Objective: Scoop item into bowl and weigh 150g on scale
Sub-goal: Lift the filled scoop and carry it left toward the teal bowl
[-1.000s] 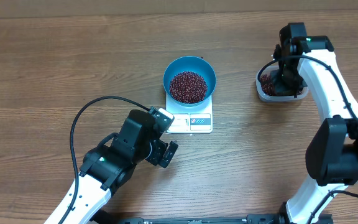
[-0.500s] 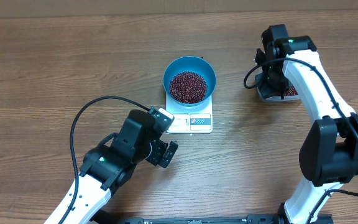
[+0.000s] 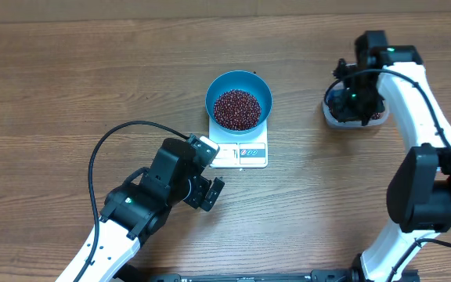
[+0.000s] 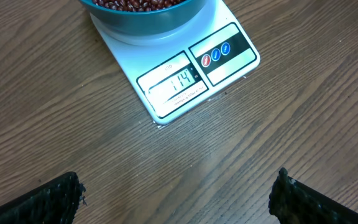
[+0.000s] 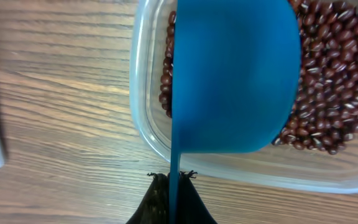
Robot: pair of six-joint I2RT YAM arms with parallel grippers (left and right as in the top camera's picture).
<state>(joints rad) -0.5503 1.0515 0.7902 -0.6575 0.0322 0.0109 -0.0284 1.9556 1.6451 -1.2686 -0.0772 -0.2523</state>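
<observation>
Holding the thin handle of the blue scoop [image 5: 235, 74] between closed fingers, my right gripper [image 5: 173, 186] has it above the clear tub [image 5: 143, 124] of beans [image 5: 328, 93], toward the tabletop's far right corner. My left gripper [image 4: 176, 202] hangs wide open, empty, just before the scale [image 4: 185, 74]; I read 114 there. The bowl [image 3: 263, 90] stands on it, with beans inside, mid-tabletop.

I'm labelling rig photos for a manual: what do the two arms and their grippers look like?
The left arm and right arm have white links, black joints and looping black cables. The left gripper and right gripper have black fingers.
</observation>
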